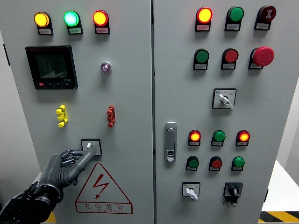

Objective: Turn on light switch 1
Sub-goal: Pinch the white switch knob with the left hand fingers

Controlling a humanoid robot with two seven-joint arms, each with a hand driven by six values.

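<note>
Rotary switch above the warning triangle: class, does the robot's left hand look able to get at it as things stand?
Probably yes. The left hand has its extended finger already at the rotary switch, and nothing stands between them on the cabinet door.

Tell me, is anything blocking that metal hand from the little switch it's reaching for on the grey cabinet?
Nothing visible stands in the way. The left hand has its extended finger already at the small rotary switch on the left cabinet door. The yellow clip and red clip sit above, clear of it.
</note>
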